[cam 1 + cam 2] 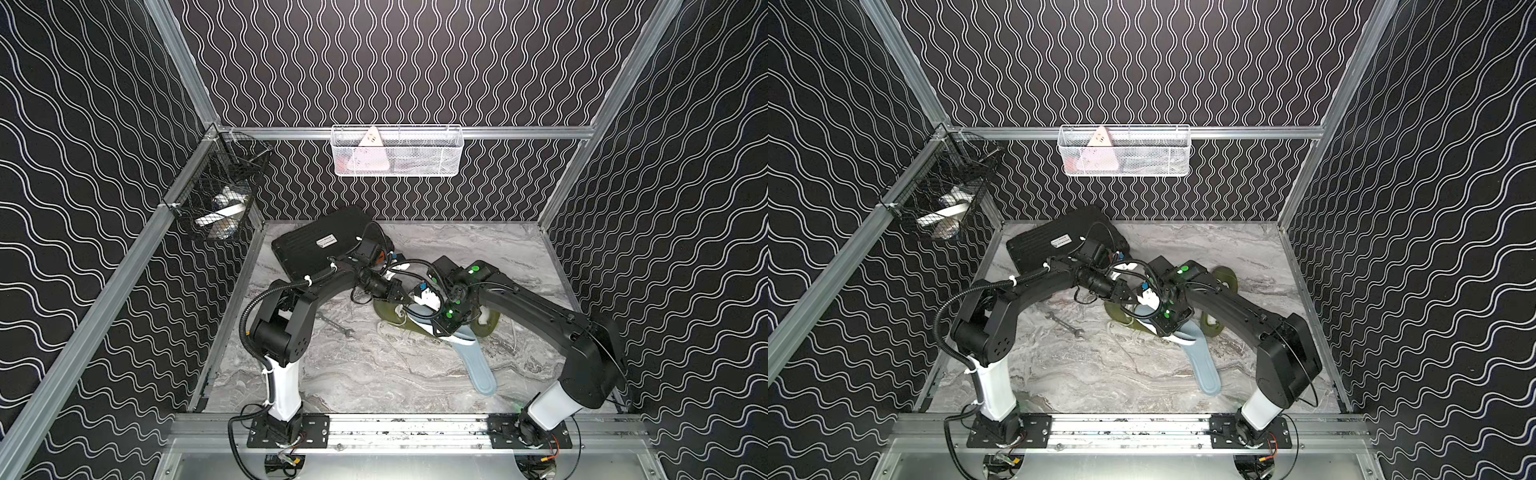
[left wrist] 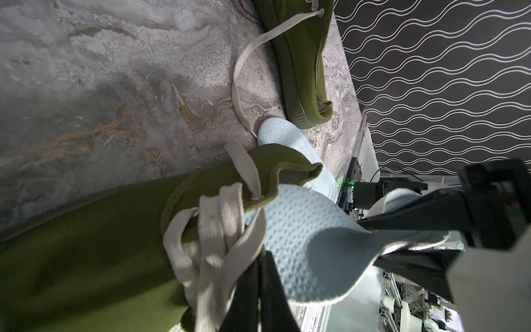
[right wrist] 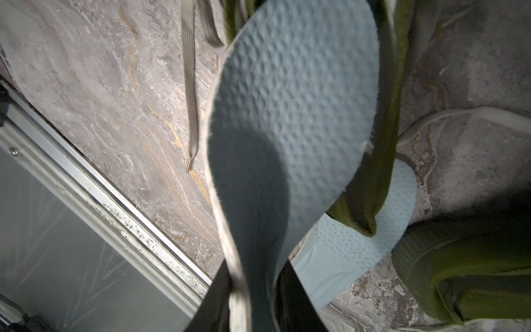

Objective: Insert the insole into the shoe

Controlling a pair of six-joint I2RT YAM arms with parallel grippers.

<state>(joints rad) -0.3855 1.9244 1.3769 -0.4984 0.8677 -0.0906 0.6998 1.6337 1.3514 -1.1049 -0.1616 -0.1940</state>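
An olive green shoe (image 1: pixel 384 313) (image 2: pixel 86 244) lies mid-table with white laces (image 2: pixel 218 230). My left gripper (image 1: pixel 405 296) (image 2: pixel 260 276) is shut on the shoe at the laced edge of its opening. My right gripper (image 1: pixel 434 326) (image 3: pixel 253 301) is part open around a pale blue dimpled insole (image 3: pixel 287 115) (image 2: pixel 301 244) (image 1: pixel 417 311). The insole's far end reaches the shoe's opening (image 3: pixel 373 172); how deep it sits is hidden. In both top views the arms cover most of the shoe.
Another pale blue insole (image 1: pixel 478 370) (image 3: pixel 359 244) lies flat toward the front, partly under the shoe's heel. Another olive shoe (image 1: pixel 490 326) (image 2: pixel 301 57) sits under the right arm. A wrench (image 1: pixel 336 326), a black case (image 1: pixel 320 245) and two wall baskets (image 1: pixel 397 151) (image 1: pixel 216 195) surround them.
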